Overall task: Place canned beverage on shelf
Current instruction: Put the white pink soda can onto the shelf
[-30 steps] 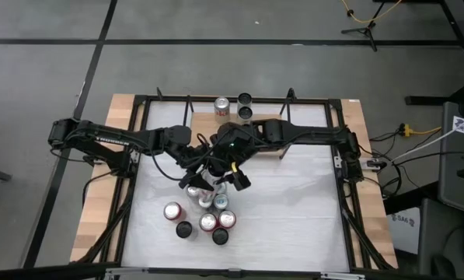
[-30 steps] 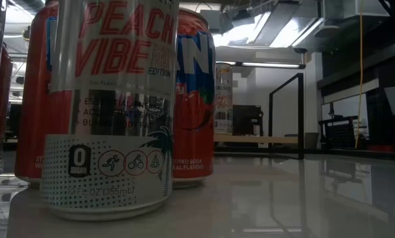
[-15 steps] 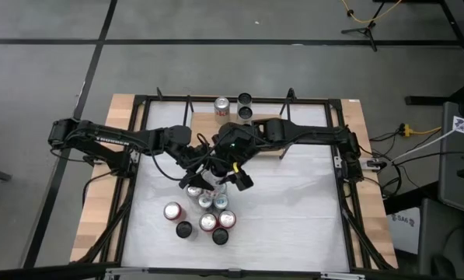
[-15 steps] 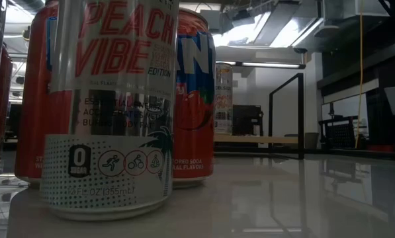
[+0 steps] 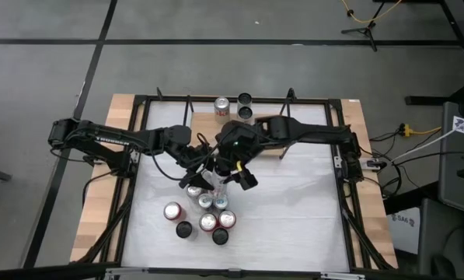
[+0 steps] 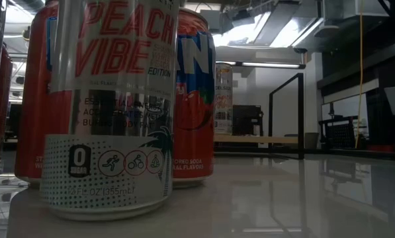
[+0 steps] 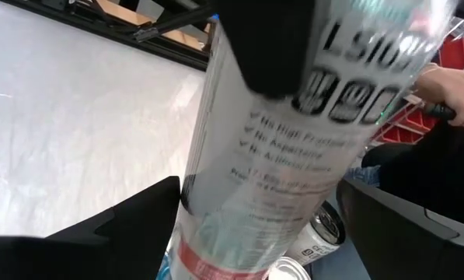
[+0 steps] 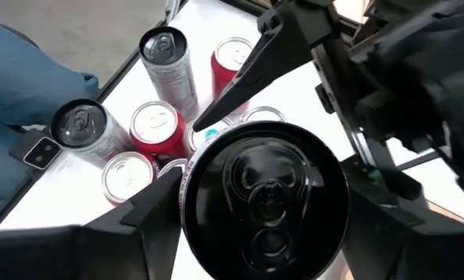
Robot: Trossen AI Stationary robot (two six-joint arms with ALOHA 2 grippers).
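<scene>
The right claw grips one can from the top, lifted to go to the shelf. The left claw is around it too, maybe to steady it; its squeeze cannot be told. Three cans stand on the shelf. About eight wait on the surface.

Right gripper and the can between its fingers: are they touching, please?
Touching: the right wrist view shows the right gripper pressing both sides of the can.
</scene>
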